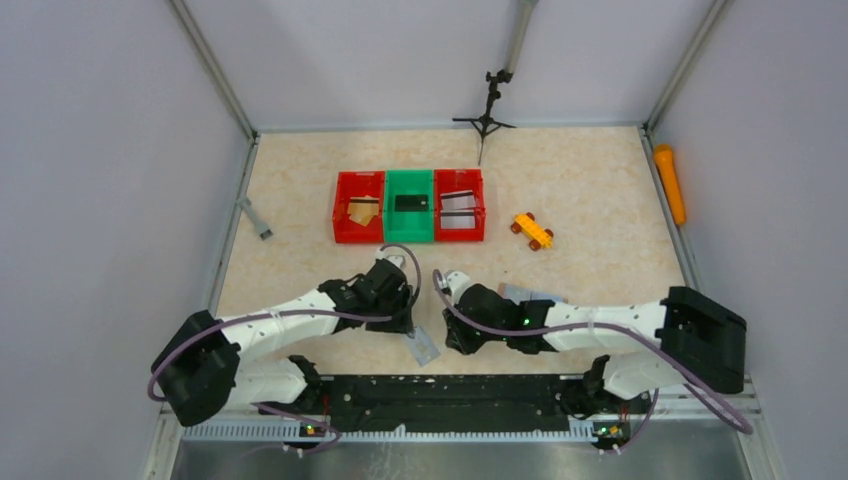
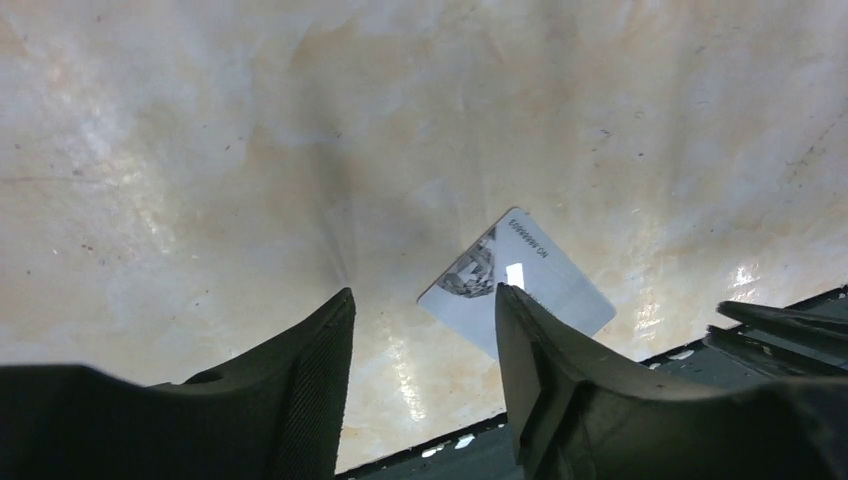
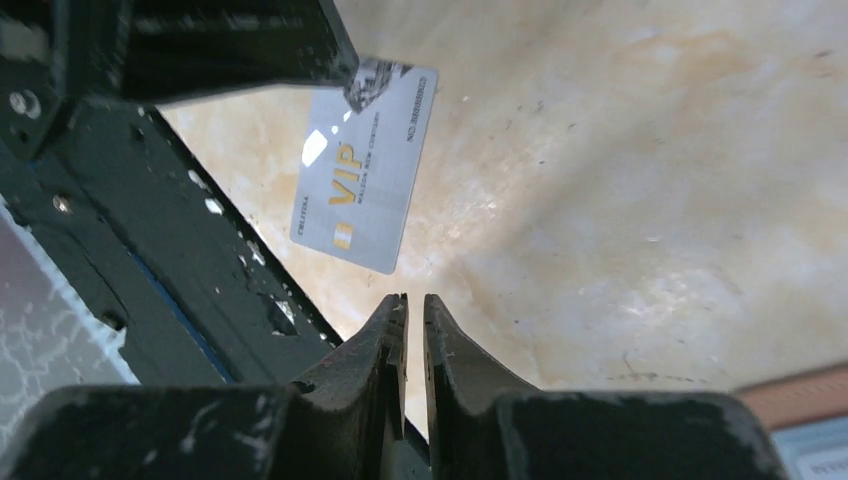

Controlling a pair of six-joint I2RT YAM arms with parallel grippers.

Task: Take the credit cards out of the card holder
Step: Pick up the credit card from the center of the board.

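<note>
A light grey credit card marked VIP lies flat on the table near the front edge, between my two grippers. My left gripper is open and empty. In the left wrist view its right finger overlaps the card. My right gripper is shut and empty, just short of the card. The card holder lies behind my right arm, mostly hidden. Its brown edge shows in the right wrist view. Other credit cards lie in the bins.
Three bins stand in a row at the back: red with a tan card, green with a black card, red with striped cards. An orange toy car, an orange cylinder, a tripod and the black base rail are around.
</note>
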